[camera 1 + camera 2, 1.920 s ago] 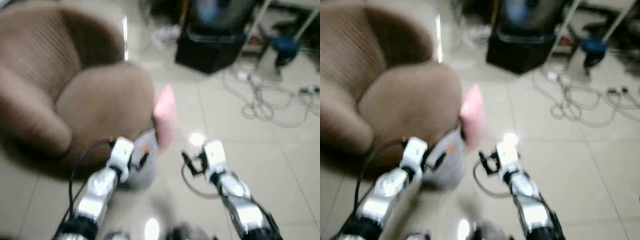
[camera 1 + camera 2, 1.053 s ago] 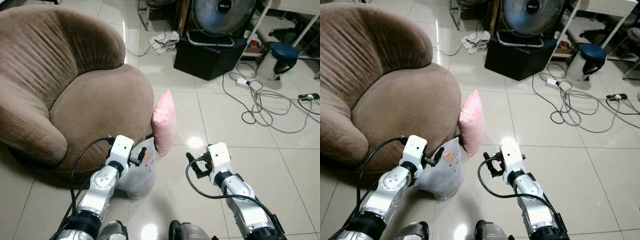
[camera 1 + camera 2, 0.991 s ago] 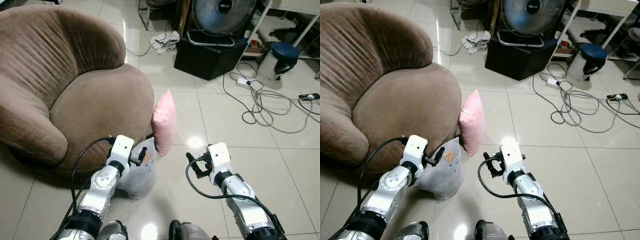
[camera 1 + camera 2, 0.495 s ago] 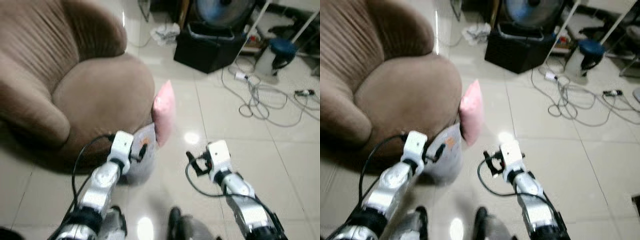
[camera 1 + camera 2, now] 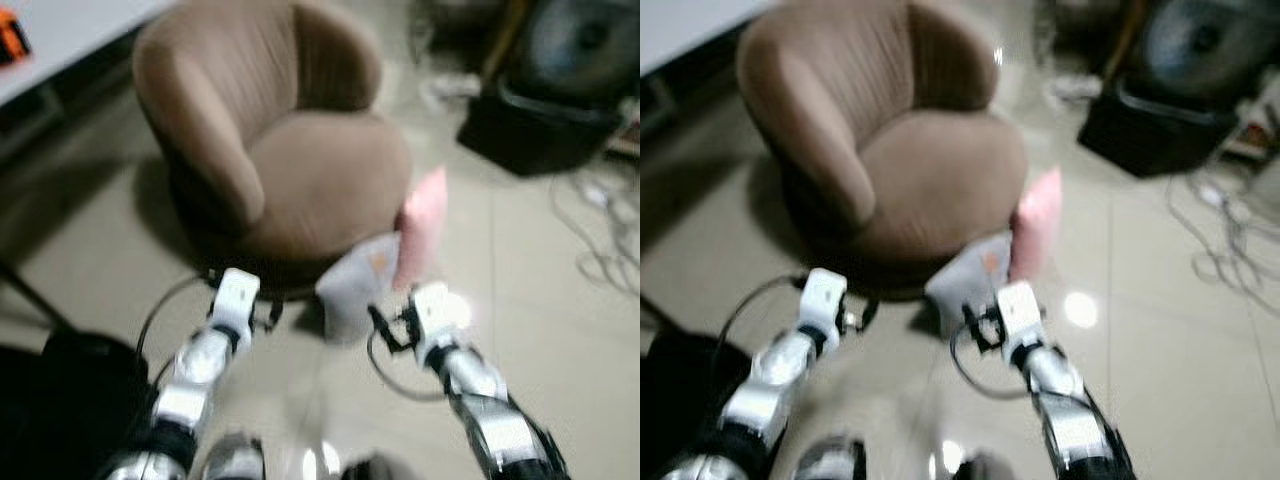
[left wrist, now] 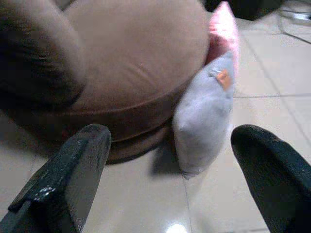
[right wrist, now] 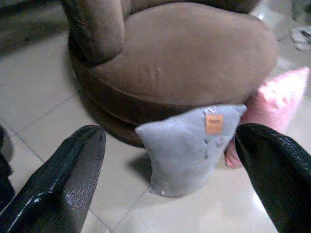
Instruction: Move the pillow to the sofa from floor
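A soft grey square pillow (image 7: 190,145) stands on the tiled floor (image 7: 43,87), propped against the round brown velvet sofa (image 7: 180,58). Right claw (image 7: 180,170) and left claw (image 6: 170,165) gape wide, empty, squared up to straddle it.

A grey pillow (image 7: 187,148) with a small orange tag stands upright on the tiled floor, leaning against the front of a round brown sofa (image 7: 180,63). A pink pillow (image 7: 277,107) stands on edge just behind it, touching it and also resting against the sofa's base.
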`<state>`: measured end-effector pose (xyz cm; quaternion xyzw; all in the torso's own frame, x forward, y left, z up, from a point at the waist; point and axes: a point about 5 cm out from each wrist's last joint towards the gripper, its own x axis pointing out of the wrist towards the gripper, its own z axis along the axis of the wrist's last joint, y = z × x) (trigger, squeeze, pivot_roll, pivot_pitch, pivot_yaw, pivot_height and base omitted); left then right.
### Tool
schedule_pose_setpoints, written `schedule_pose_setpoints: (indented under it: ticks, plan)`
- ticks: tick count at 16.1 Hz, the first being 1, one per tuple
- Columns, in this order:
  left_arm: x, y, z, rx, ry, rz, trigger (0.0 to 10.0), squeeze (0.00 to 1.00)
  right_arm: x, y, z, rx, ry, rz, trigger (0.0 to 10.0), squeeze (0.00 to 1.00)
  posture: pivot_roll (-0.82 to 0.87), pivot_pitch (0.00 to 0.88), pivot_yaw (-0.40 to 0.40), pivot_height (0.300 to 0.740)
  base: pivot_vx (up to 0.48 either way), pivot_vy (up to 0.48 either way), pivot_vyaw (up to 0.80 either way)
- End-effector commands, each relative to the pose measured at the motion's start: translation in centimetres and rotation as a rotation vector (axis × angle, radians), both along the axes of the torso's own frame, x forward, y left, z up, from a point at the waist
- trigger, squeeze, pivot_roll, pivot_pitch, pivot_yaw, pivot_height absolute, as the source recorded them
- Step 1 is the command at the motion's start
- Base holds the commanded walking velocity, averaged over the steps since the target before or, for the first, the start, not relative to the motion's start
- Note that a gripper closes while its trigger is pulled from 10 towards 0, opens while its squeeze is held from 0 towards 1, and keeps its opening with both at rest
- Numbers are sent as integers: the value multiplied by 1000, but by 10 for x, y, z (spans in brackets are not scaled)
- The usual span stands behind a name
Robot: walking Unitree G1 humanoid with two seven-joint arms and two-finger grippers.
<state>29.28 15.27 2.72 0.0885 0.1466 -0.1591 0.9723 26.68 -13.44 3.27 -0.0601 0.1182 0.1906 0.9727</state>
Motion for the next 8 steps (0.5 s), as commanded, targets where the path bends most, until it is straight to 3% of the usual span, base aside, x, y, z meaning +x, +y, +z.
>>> schedule_pose_setpoints:
  ticks: [1, 5, 8]
  plan:
    - [-1, -8, 0, -1, -8, -26, 10000, 0, -4, -9, -5, -15, 29, -21, 10000, 0, -45, 159, -114, 690, 0, 0, 0]
    - [-1, -11, 2, -2, -24, -51, 10000, 0, -4, -9, -5, -12, 24, -29, 10000, 0, -44, 165, -117, 680, 0, 0, 0]
    - [-1, -12, 3, -10, -30, -62, 10000, 0, -5, -8, -5, -10, 28, -21, 10000, 0, -46, 166, -115, 680, 406, -174, 0]
